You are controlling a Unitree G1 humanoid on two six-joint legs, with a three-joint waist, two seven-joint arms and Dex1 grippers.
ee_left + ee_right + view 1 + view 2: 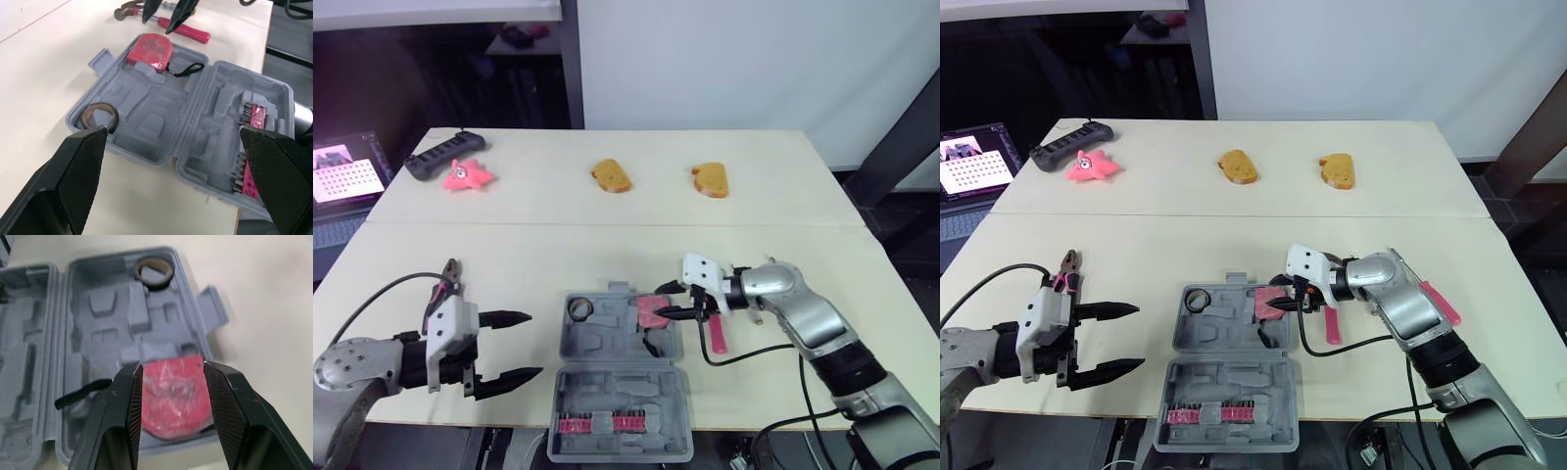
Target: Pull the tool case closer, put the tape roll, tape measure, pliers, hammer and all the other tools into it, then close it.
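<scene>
The grey tool case (607, 382) lies open near the table's front edge, lid toward me. A tape roll (579, 308) sits in its far left corner. The red tape measure (652, 311) lies in its far right corner. My right gripper (661, 302) hovers partly open just over the tape measure (173, 396), a finger on either side of it. To the right of the case lies the pink-handled hammer (718, 335). My left gripper (535, 344) stands open and empty left of the case. The pink-handled pliers (448, 277) rest on the table behind my left wrist.
A red rack of bits (607, 423) sits in the case lid. Another pink-handled tool (1440, 304) lies right of my right arm. Far back are a pink toy (465, 175), a black bar-shaped device (443, 154) and two bread pieces (611, 176), (711, 180).
</scene>
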